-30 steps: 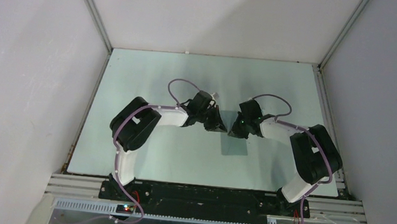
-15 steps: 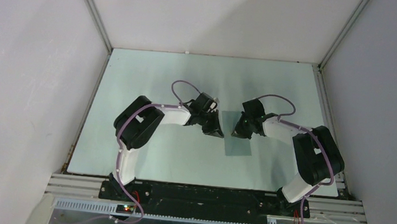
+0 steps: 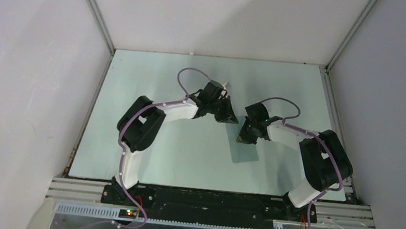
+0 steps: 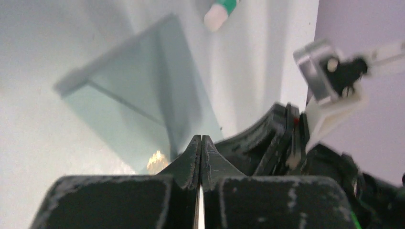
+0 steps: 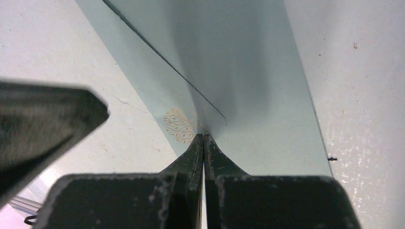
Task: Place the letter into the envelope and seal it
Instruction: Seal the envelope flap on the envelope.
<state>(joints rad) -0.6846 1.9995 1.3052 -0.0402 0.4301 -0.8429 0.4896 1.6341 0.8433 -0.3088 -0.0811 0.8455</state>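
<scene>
Left arm (image 3: 182,110), right arm (image 3: 288,134) bent inward, jaws closed

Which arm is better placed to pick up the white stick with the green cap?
Left. The left gripper is shut but holds nothing, and the stick lies close ahead of it. The right gripper seems to press down on the face of the envelope.

The left arm (image 3: 143,125) and right arm (image 3: 324,158) are built alike: bulky black joint housings joined by smooth white links. Each is trailed by a thin lilac cable (image 3: 180,79) that loops behind the wrist. The left gripper (image 4: 200,139) and right gripper (image 5: 203,137) have matte black wedge-shaped fingers (image 5: 191,157), scuffed grey along their edges.
</scene>
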